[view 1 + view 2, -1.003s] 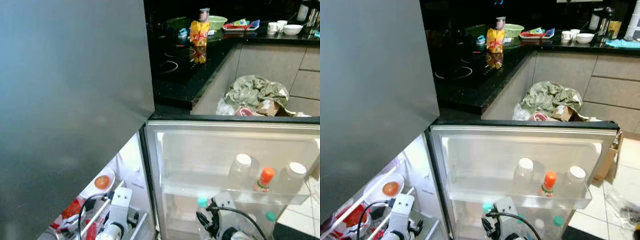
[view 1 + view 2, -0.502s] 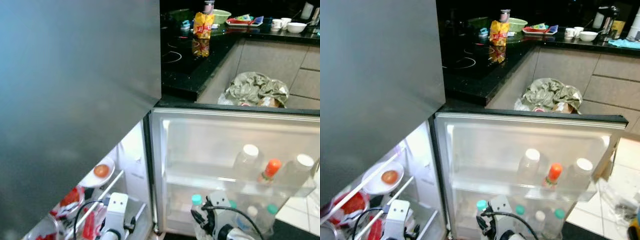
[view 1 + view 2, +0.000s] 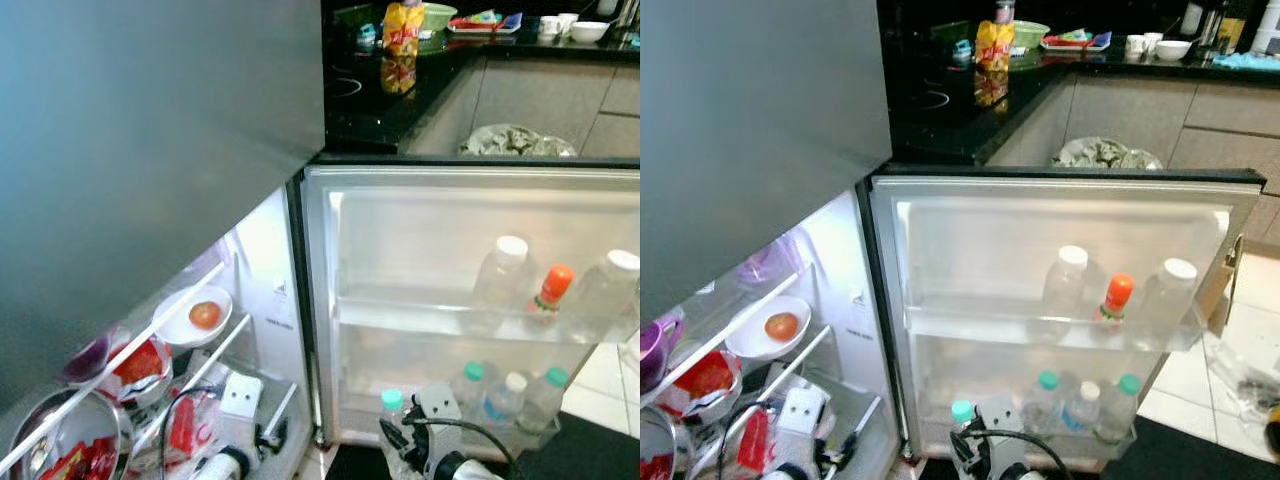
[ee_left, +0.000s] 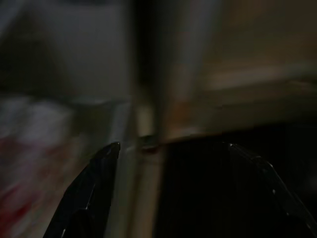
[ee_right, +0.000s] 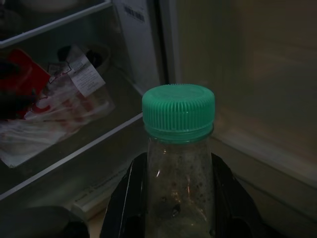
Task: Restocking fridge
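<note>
right gripper (image 5: 178,198) clamps a green-capped bottle (image 5: 178,144) low before the open fridge door (image 3: 470,230) | left gripper (image 4: 168,193) fingers apart, low by the fridge shelves (image 3: 190,385) | door racks hold bottles (image 3: 500,275); bowl with tomato (image 3: 204,315) on shelf; counter (image 3: 390,90) behind

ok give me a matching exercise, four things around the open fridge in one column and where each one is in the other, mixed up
Things:
1. tomato
2. orange-capped bottle
3. snack bag
4. green-capped bottle

Places:
A. on the black counter
B. in the right hand
C. in a white bowl on a fridge shelf
D. on the upper door shelf

Pairs: 1-C, 2-D, 3-A, 4-B
</note>
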Available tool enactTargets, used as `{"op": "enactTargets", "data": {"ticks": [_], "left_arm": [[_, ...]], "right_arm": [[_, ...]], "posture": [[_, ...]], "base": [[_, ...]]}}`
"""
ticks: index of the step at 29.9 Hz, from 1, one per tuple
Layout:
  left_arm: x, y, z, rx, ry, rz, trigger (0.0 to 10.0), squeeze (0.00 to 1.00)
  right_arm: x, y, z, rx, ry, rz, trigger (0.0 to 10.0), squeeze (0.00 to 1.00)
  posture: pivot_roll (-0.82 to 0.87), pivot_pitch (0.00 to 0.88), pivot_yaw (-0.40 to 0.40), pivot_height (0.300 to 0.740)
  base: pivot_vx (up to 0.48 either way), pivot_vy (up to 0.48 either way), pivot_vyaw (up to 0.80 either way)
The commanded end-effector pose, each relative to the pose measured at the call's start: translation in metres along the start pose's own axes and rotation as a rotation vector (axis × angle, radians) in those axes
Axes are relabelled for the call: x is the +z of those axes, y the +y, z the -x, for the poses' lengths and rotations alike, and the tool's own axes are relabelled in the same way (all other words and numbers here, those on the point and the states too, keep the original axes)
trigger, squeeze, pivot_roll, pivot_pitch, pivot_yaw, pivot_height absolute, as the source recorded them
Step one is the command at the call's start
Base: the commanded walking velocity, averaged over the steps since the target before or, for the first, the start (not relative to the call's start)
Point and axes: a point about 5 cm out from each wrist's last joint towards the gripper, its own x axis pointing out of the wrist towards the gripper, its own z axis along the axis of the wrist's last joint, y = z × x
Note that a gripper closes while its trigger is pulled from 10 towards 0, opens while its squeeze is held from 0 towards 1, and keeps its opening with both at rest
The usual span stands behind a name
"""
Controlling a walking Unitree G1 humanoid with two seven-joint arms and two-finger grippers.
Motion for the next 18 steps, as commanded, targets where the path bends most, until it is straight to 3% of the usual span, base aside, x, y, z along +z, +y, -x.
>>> {"op": "enactTargets", "data": {"ticks": [1, 4, 8, 18], "left_arm": [[0.003, -0.017, 0.0, -0.171, -0.024, -0.043, 10.0, 0.0], [0.005, -0.022, 0.0, -0.246, -0.023, -0.064, 10.0, 0.0], [0.005, -0.031, 0.004, -0.472, 0.044, -0.194, 10.0, 0.0], [0.009, -0.024, 0.006, -0.488, 0.055, -0.232, 10.0, 0.0]], "right_arm": [[0.008, 0.001, 0.0, 0.013, -0.062, 0.032, 10.0, 0.0], [0.012, 0.0, -0.001, 0.016, -0.08, 0.04, 10.0, 0.0], [0.034, -0.003, -0.005, 0.018, -0.17, 0.05, 10.0, 0.0], [0.056, -0.006, -0.008, 0.032, -0.245, 0.092, 10.0, 0.0]], "posture": [[0.01, 0.124, 0.047, 0.63], [0.01, 0.124, 0.047, 0.63], [0.01, 0.126, 0.055, 0.63], [0.01, 0.122, 0.062, 0.605]], "base": [[0.0, 0.0, 0.0], [0.0, 0.0, 0.0], [0.0, 0.0, 0.0], [0.0, 0.0, 0.0]]}}
